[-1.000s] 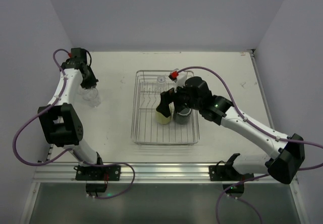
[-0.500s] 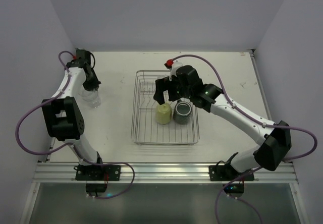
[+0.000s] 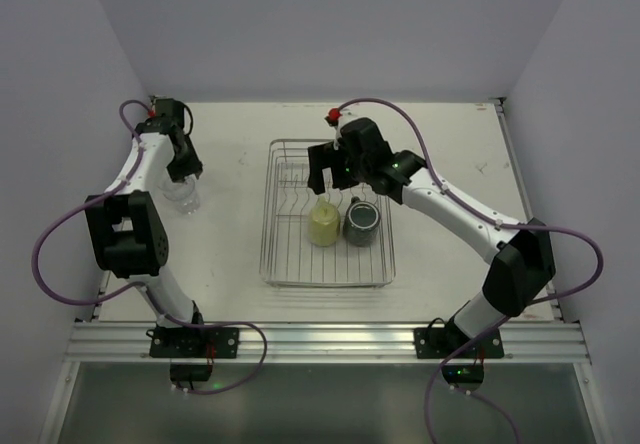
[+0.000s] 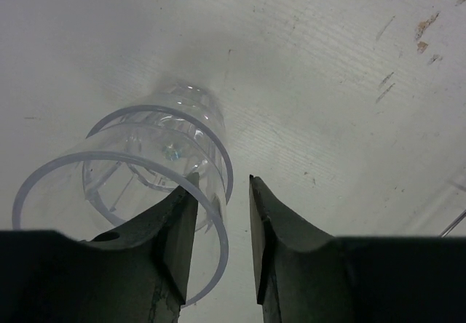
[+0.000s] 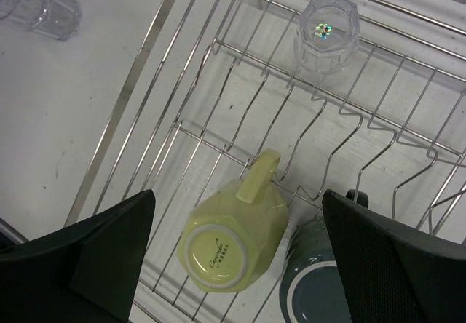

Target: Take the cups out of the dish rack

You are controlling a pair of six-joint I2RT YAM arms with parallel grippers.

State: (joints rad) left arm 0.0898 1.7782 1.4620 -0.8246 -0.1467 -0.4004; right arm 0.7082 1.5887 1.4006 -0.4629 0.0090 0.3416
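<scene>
The silver wire dish rack (image 3: pixel 275 264) stands mid-table. In it a pale yellow cup (image 3: pixel 323 224) with a handle and a dark grey-blue mug (image 3: pixel 361 222) sit upside down side by side. In the right wrist view the yellow cup (image 5: pixel 233 246) lies below my wide open, empty right gripper (image 5: pixel 240 265), with the dark mug (image 5: pixel 320 297) beside it and a clear tumbler (image 5: pixel 325 36) upside down at the rack's far end. My right gripper (image 3: pixel 330 169) hovers over the far half of the rack. My left gripper (image 3: pixel 183 169) is open above clear tumblers (image 3: pixel 182 196) on the table. One finger (image 4: pixel 171 236) reaches inside a tumbler's rim (image 4: pixel 120 185).
The rack's upright plate prongs (image 5: pixel 342 126) run between the clear tumbler and the two mugs. The tumblers on the table also show at the top left of the right wrist view (image 5: pixel 40 3). White walls close in the table at the left, back and right.
My right gripper has moved from the yellow cup and dark mug toward the rack's far end. My left gripper has opened slightly above the tumblers.
</scene>
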